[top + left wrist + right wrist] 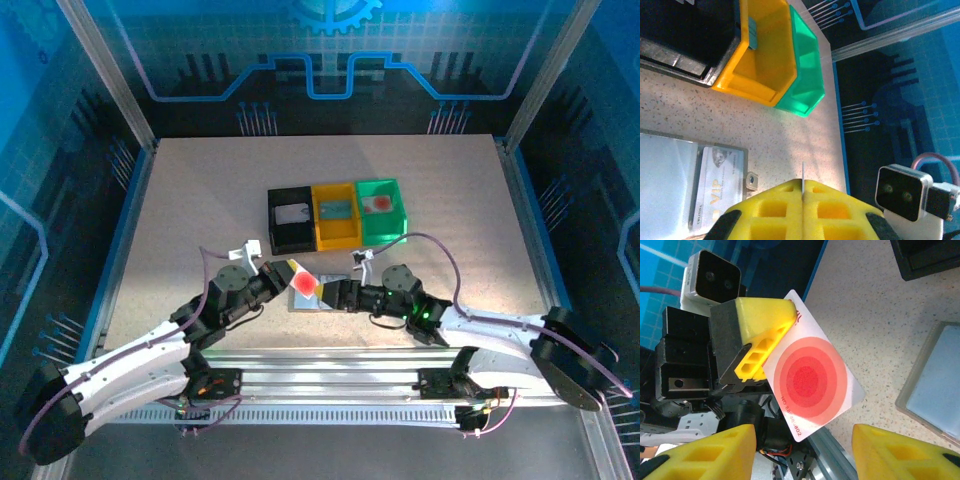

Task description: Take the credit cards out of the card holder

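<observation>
A pale credit card with a red-orange round mark [812, 377] hangs above the table, pinched at one corner by my left gripper [803, 192]; in the left wrist view that card [803, 172] shows edge-on between the pressed yellow pads. In the top view the card [304, 284] sits over the grey card holder [318, 300]. The holder [665, 175] lies open and flat, a pale VIP card [715, 192] in its pocket and its tab clasp [751, 180] beside it. My right gripper [805, 455] is open, right by the held card, nothing between its fingers [710, 452].
Black [290, 235], yellow [337, 232] and green [383, 228] bins stand in a row behind the holder, each with a card inside. The table's near edge and metal rail [330, 355] lie nearer to me than both grippers. The holder's corner [940, 385] shows right of the held card.
</observation>
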